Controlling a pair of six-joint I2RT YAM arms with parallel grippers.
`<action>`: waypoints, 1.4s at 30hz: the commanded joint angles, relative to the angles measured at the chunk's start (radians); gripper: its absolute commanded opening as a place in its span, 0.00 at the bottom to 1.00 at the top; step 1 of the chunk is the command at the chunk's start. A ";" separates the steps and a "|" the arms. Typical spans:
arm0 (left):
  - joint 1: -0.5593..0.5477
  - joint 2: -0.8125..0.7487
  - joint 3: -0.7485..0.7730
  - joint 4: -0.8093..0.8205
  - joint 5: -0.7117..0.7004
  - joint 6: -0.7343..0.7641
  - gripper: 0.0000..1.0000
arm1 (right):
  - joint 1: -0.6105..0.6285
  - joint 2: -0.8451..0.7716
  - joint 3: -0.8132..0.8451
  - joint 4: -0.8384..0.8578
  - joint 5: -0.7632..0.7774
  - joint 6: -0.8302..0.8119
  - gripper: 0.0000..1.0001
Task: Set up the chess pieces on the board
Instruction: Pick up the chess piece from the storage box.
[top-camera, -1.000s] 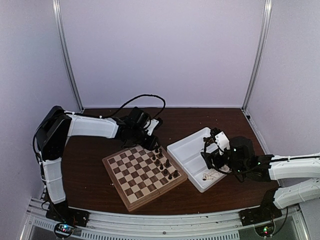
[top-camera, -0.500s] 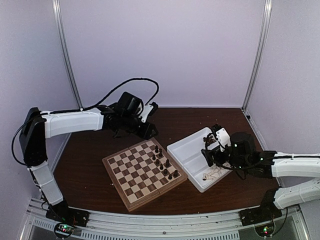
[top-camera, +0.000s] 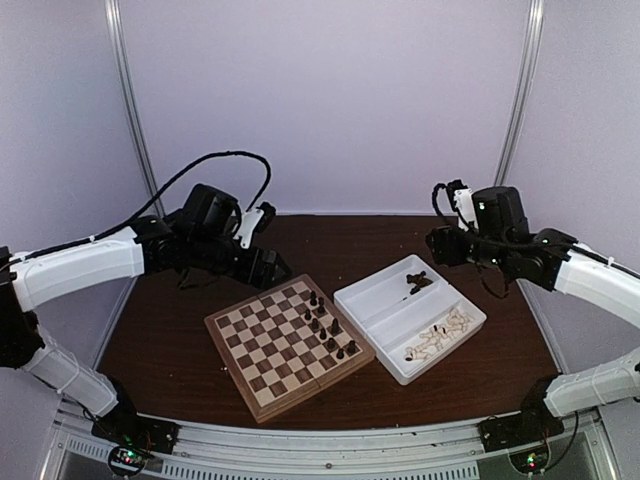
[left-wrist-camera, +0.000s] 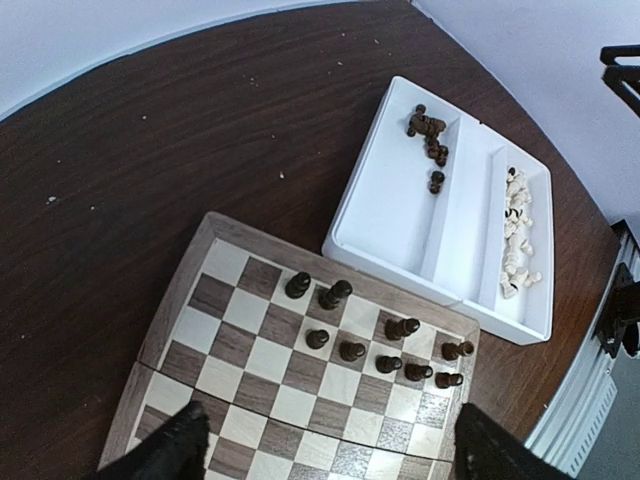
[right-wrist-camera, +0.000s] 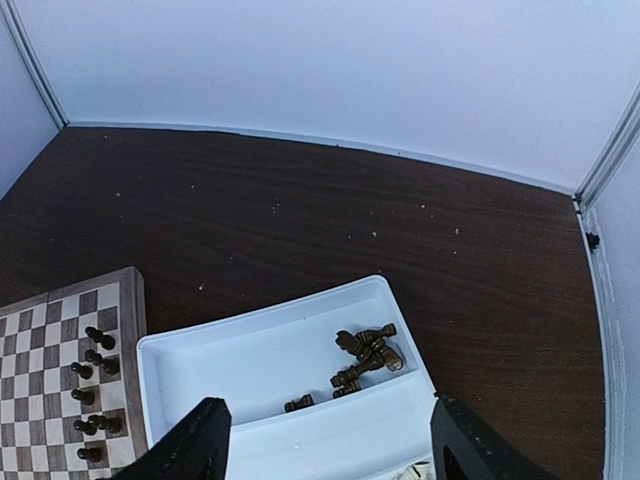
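Although left pincer (left-wrist-camera: 330, 445) and right pincer (right-wrist-camera: 325, 445) both gape wide and empty, dark pieces (right-wrist-camera: 365, 355) heaped in the tray (right-wrist-camera: 250, 370) just ahead of the right one may cause a double pick.

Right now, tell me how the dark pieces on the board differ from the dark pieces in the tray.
The board pieces stand apart, one to a square on the board; the tray pieces bunch at one end of the tray. The board pieces look upright; the tray pieces mostly lie tipped over. Both are small, dark brown chessmen.
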 joint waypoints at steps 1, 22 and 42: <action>0.003 -0.124 -0.088 0.005 -0.054 -0.072 0.93 | -0.066 0.136 0.097 -0.170 -0.124 0.033 0.70; 0.003 -0.305 -0.204 -0.046 -0.096 -0.070 0.94 | -0.088 0.919 0.775 -0.611 0.012 -0.150 0.65; 0.003 -0.272 -0.218 -0.013 -0.056 -0.048 0.93 | -0.089 1.151 0.903 -0.669 0.185 -0.183 0.39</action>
